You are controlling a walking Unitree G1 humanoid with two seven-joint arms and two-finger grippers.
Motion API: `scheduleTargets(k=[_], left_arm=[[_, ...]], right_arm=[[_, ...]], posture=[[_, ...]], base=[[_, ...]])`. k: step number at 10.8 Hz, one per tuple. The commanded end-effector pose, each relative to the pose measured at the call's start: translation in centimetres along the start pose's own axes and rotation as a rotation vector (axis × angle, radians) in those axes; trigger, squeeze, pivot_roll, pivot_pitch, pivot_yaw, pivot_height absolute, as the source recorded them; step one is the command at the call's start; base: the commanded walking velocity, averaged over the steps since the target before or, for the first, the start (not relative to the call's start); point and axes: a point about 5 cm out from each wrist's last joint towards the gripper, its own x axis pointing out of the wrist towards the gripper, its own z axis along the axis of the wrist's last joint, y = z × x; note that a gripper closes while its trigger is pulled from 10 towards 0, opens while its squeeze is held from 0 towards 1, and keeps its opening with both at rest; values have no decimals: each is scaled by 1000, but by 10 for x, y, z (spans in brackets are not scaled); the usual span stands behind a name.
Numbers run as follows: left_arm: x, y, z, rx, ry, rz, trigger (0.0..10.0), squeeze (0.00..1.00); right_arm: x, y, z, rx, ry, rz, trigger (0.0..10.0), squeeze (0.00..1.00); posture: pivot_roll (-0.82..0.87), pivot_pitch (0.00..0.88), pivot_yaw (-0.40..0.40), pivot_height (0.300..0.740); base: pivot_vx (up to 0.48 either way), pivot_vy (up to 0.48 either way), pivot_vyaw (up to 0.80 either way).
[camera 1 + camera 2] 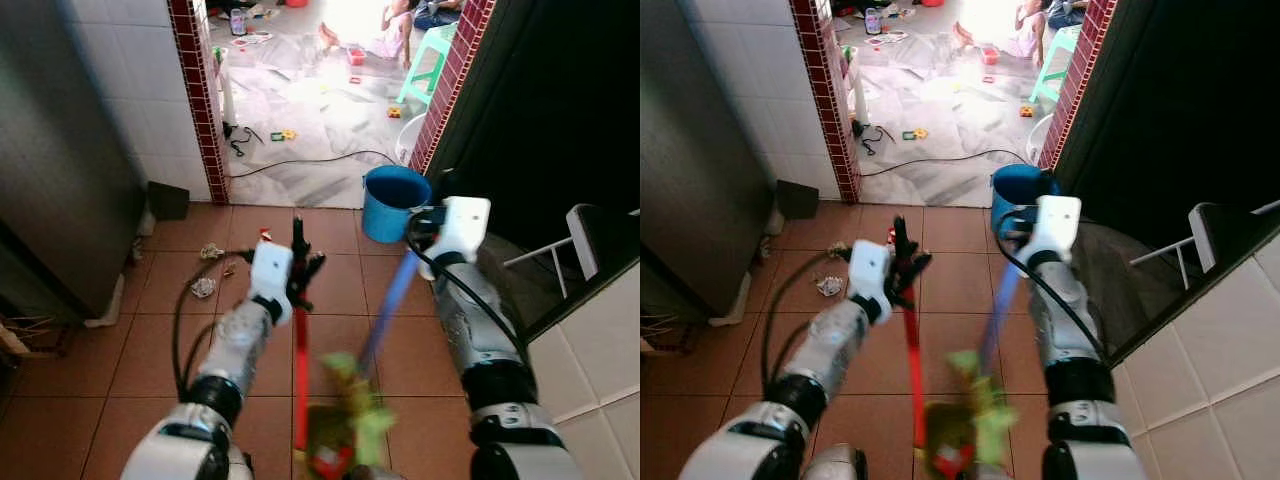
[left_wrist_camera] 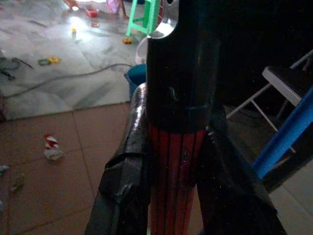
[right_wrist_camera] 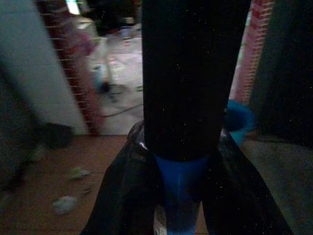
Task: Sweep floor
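Green broom bristles (image 1: pixel 355 405) sit below both arms; left end effector (image 1: pixel 299 268) pinches red dustpan handle (image 1: pixel 301 370), right end effector (image 1: pixel 425 228) pinches blue broom handle (image 1: pixel 388 305); crumpled litter (image 1: pixel 204 287) lies ahead-left, nearer left arm.

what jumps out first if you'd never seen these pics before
The two long handles converging at centre: the left pincer grips a red ribbed stick with a black top, the right pincer a blue pole with a black grip; both run down to a blurred green and red head. Ahead, crumpled paper scraps lie on the terracotta tile floor, left of a round blue plastic bucket at the doorway.
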Motion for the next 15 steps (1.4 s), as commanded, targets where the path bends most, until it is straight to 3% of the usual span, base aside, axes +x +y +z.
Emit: scheduleTargets(k=[1, 2, 3, 5, 7, 9, 12, 15], left_arm=[[5, -1, 9, 32, -40, -6, 10000, 0], [5, 3, 18, 58, -90, 32, 10000, 0], [5, 4, 22, 124, -103, 14, 10000, 0], [4, 1, 32, 166, -154, -27, 10000, 0], [4, 3, 45, 209, -216, -33, 10000, 0], [3, 4, 61, 223, -268, -41, 10000, 0], [-6, 9, 76, 240, -334, -27, 10000, 0], [-11, 16, 54, 237, -258, 10, 10000, 0]], right_arm=[[6, 11, 19, 11, -52, 62, 10000, 0], [7, 9, 21, -41, -61, 61, 10000, 0], [7, 6, 20, -45, -51, 55, 10000, 0], [5, 4, 18, -94, -50, 49, 10000, 0], [5, 5, 30, -176, -143, 30, 10000, 0], [7, 0, 47, -171, -212, 1, 10000, 0], [14, -9, 55, -153, -225, -40, 10000, 0], [19, -15, 63, -100, -228, -68, 10000, 0]], posture=[[-55, 44, -51, 740], [-57, 44, -55, 740], [-56, 45, -57, 740], [-51, 47, -58, 740], [-43, 48, -59, 740], [-44, 48, -59, 740], [-33, 49, -62, 740], [-31, 52, -66, 740]], base=[[0, 0, 0], [0, 0, 0], [0, 0, 0], [0, 0, 0], [0, 0, 0], [0, 0, 0], [0, 0, 0], [0, 0, 0]])
